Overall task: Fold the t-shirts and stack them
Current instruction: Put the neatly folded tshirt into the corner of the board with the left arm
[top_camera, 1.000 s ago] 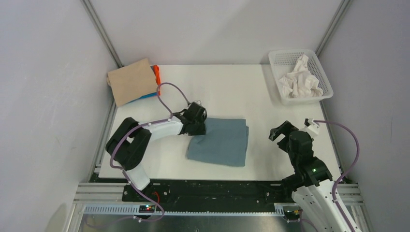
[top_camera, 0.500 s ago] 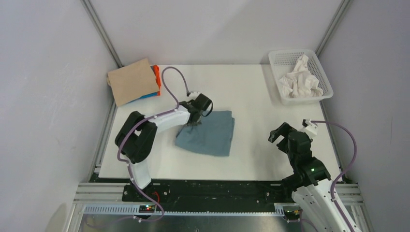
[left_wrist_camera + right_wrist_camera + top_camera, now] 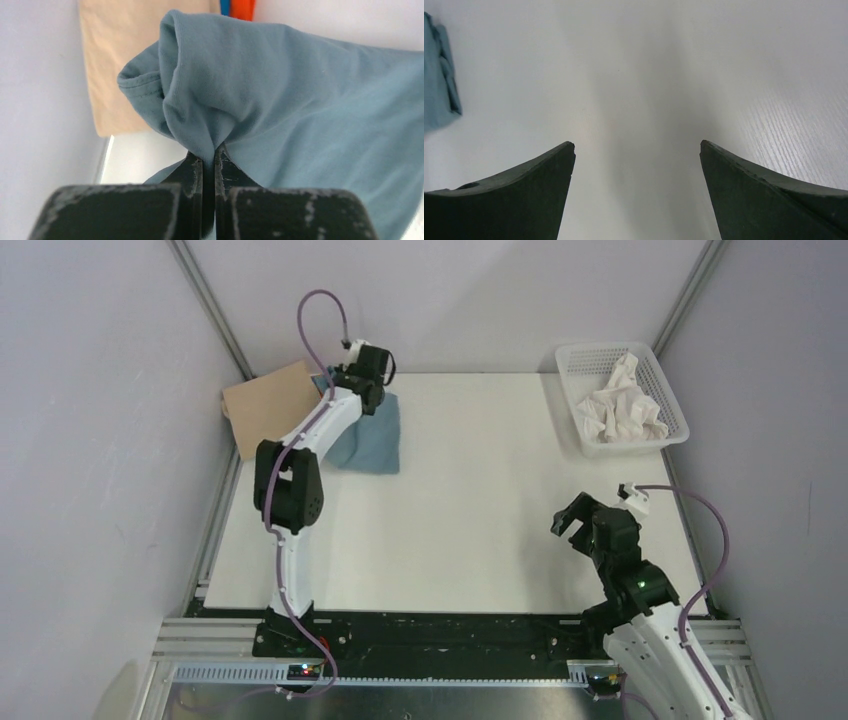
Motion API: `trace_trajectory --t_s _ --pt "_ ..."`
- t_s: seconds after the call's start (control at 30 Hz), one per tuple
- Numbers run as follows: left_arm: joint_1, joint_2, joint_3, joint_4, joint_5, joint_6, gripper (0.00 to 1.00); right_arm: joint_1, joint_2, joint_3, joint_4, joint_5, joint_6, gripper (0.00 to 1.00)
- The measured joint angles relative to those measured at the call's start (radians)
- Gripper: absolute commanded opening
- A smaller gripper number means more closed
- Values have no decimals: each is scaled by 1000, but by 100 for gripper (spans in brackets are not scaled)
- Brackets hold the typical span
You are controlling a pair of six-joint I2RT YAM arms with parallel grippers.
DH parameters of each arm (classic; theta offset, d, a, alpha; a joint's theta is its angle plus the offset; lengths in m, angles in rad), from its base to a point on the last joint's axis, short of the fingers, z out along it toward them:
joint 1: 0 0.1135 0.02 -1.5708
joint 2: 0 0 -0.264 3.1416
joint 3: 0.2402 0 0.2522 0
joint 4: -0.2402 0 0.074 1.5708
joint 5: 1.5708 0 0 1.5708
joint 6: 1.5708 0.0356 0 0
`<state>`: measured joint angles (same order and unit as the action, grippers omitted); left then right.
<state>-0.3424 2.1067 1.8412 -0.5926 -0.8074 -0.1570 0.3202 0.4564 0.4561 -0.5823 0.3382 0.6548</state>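
My left gripper (image 3: 368, 380) is shut on an edge of the folded slate blue-grey t-shirt (image 3: 372, 440), holding it at the far left of the table, next to the stack. In the left wrist view the cloth (image 3: 300, 95) bunches between the closed fingertips (image 3: 209, 155). The tan t-shirt (image 3: 268, 406) lies on top of the stack at the far left corner; it also shows in the left wrist view (image 3: 115, 60), with orange (image 3: 243, 8) and bright blue (image 3: 224, 6) edges beyond the blue-grey cloth. My right gripper (image 3: 585, 521) is open and empty over bare table at the near right (image 3: 636, 145).
A white mesh basket (image 3: 670, 426) with crumpled white cloth (image 3: 622, 408) stands at the far right corner. Grey walls and metal frame posts enclose the table (image 3: 500, 520). The left wall runs close beside the stack.
My left gripper has carried the blue-grey shirt from the table's middle up and left to beside the tan stack. The right arm has barely moved.
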Motion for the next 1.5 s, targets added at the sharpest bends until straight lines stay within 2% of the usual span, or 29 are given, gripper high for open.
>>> trace_trajectory --t_s 0.27,0.43,0.8,1.2,1.5 --pt "138 100 275 6 2 180 0 -4 41 -1 14 -18 -6 100" --pt "199 102 348 6 18 241 0 -5 51 -2 22 -19 -13 99" --pt "233 66 365 -3 135 262 0 -6 77 -9 34 -17 -21 99" --pt "239 -19 435 -1 174 236 0 -6 77 -9 34 -10 -22 100" --pt "289 -19 429 1 197 206 0 -6 77 -9 34 -5 -22 100"
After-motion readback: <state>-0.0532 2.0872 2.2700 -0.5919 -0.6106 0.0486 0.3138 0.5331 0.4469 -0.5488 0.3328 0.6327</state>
